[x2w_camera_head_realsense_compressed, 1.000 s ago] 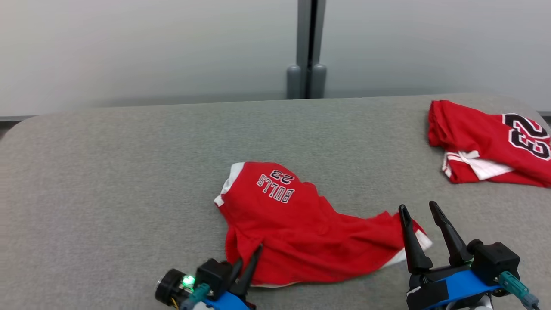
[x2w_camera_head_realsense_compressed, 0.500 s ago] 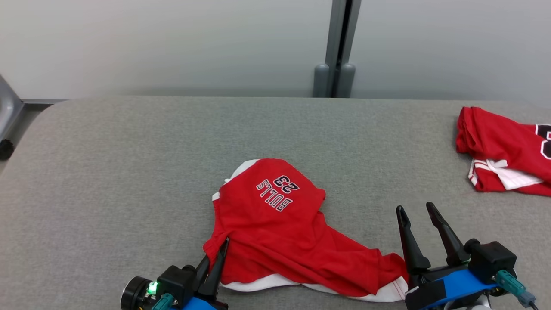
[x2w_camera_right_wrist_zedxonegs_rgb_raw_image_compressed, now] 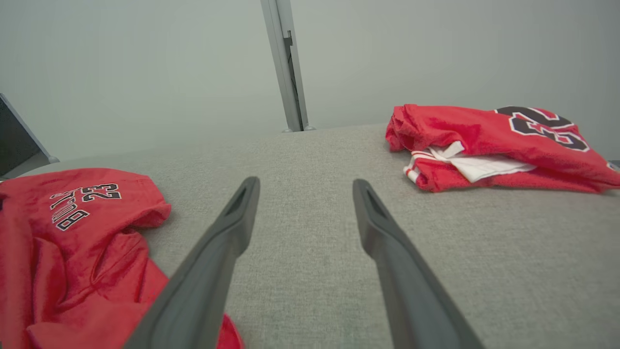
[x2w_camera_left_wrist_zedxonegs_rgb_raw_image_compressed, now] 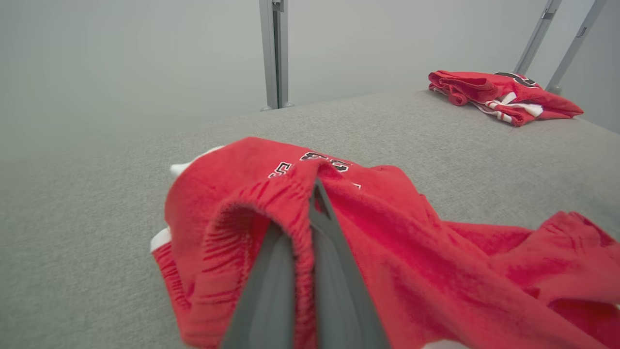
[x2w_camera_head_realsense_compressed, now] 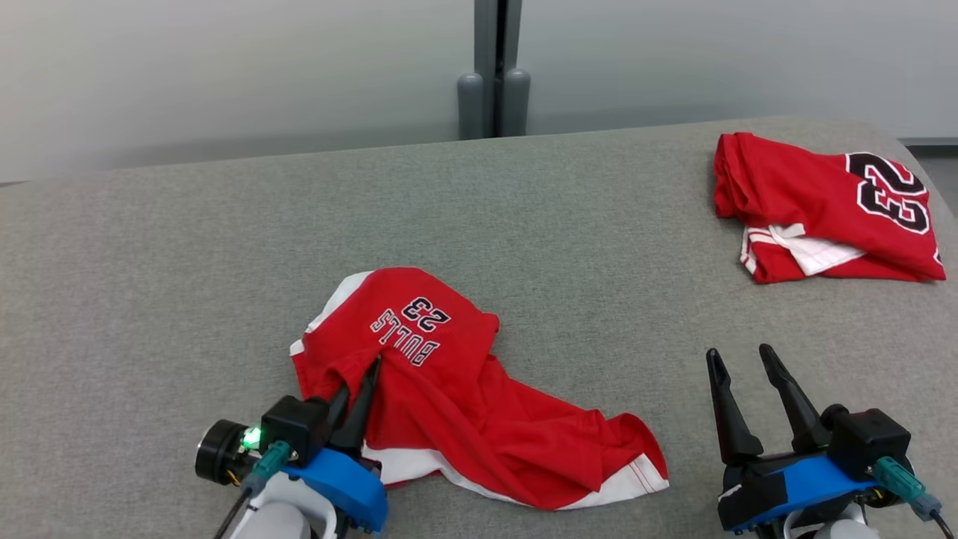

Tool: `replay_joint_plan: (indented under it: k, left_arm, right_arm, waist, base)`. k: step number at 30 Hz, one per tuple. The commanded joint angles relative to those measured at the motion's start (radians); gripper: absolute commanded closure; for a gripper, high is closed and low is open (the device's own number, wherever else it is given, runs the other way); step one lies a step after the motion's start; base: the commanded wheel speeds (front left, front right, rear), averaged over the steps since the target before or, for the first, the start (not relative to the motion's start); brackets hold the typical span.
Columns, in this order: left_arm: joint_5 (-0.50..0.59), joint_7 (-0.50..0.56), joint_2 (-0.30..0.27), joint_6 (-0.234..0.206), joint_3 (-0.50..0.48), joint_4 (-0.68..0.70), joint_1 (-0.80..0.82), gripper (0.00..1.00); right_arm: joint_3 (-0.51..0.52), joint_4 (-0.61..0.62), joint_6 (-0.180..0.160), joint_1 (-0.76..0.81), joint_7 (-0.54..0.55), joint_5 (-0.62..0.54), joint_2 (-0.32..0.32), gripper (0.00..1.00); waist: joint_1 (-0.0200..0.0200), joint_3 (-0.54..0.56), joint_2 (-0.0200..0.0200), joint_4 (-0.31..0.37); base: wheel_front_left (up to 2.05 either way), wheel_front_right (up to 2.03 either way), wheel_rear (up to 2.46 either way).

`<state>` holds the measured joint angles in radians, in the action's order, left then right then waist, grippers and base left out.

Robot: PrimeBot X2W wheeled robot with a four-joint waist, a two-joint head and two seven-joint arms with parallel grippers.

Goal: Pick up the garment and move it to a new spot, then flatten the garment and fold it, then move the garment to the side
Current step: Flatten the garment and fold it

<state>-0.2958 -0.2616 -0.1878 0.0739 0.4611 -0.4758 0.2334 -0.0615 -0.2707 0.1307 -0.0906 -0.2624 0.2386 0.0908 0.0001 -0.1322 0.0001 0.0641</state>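
Note:
A crumpled red garment (x2w_camera_head_realsense_compressed: 449, 389) with white trim and "BULLS 23" print lies on the grey table (x2w_camera_head_realsense_compressed: 187, 262), left of centre; it also appears in the left wrist view (x2w_camera_left_wrist_zedxonegs_rgb_raw_image_compressed: 411, 242) and at the left of the right wrist view (x2w_camera_right_wrist_zedxonegs_rgb_raw_image_compressed: 72, 232). My left gripper (x2w_camera_head_realsense_compressed: 365, 378) is shut on the garment's elastic edge (x2w_camera_left_wrist_zedxonegs_rgb_raw_image_compressed: 290, 194), which is pinched between its fingers. My right gripper (x2w_camera_head_realsense_compressed: 739, 358) stands open to the right of the garment, over bare table, fingers (x2w_camera_right_wrist_zedxonegs_rgb_raw_image_compressed: 232, 228) apart with nothing between them.
A second red jersey (x2w_camera_head_realsense_compressed: 823, 206) with a black "23" lies folded at the table's far right, also visible as the jersey (x2w_camera_right_wrist_zedxonegs_rgb_raw_image_compressed: 484, 145) in the right wrist view. A grey post (x2w_camera_head_realsense_compressed: 492, 71) rises behind the table's back edge before a pale wall.
The left gripper has dragged the garment leftward across the table, away from the right gripper, which stayed open. The head camera has also swung, shifting the whole picture.

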Motion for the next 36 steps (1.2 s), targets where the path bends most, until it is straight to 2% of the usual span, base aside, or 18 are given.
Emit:
replay_joint_plan:
  k: [1,6,11,12,13,14,15,27,36]
  left_arm:
    - [0.004,-0.004,0.000,0.005,-0.009,-0.010,0.021,1.00]
    - [0.017,-0.004,0.003,0.011,-0.041,-0.090,0.060,1.00]
    - [0.025,-0.004,0.016,0.014,-0.077,-0.136,0.052,1.00]
    - [0.027,-0.004,0.021,0.016,-0.081,-0.143,0.045,0.79]
    - [0.031,-0.004,0.024,0.020,-0.082,-0.145,0.037,0.52]
    - [0.032,-0.004,0.028,0.021,-0.086,-0.146,0.028,0.15]
    - [0.035,-0.004,0.032,0.024,-0.090,-0.144,0.020,0.00]
    - [0.057,-0.005,0.063,0.040,-0.143,-0.059,-0.123,0.00]
    - [0.079,-0.005,0.072,0.021,-0.277,0.128,-0.225,0.00]
  right_arm:
    - [0.002,-0.003,0.000,-0.011,-0.003,0.001,0.002,0.00]
    - [0.008,-0.017,0.000,-0.016,-0.003,0.003,0.002,0.00]
    - [0.018,-0.032,0.000,-0.014,-0.003,-0.001,0.000,0.00]
    - [0.019,-0.035,0.000,-0.013,-0.003,-0.001,0.000,0.00]
    - [0.018,-0.038,0.000,-0.011,-0.003,-0.001,-0.001,0.00]
    - [0.018,-0.040,0.000,-0.010,-0.003,-0.002,-0.002,0.00]
    - [0.017,-0.041,0.000,-0.008,-0.003,-0.002,-0.003,0.00]
    - [0.027,-0.049,0.000,0.031,-0.003,-0.004,-0.006,0.00]
    - [0.008,-0.049,0.000,0.052,-0.003,0.000,-0.005,0.00]
  waist:
    - [-0.0001,-0.002,-0.0001,0.004]
    - [-0.0001,-0.012,-0.0001,0.014]
    - [-0.0001,-0.007,-0.0001,-0.006]
    - [-0.0001,-0.004,-0.0001,-0.012]
    - [-0.0001,0.000,-0.0001,-0.018]
    - [-0.0001,0.004,-0.0001,-0.024]
    - [-0.0001,0.008,-0.0001,-0.030]
    - [-0.0001,0.069,-0.0001,-0.117]
    - [-0.0001,0.121,-0.0001,-0.126]
  base:
    - [0.00,0.00,0.00]
    - [0.00,0.00,0.00]
    - [0.00,0.00,0.00]
    - [0.00,0.00,0.00]
    - [0.00,0.00,0.00]
    - [0.00,0.00,0.00]
    - [0.00,0.00,0.00]
    - [0.00,0.00,0.00]
    - [0.00,0.00,0.00]
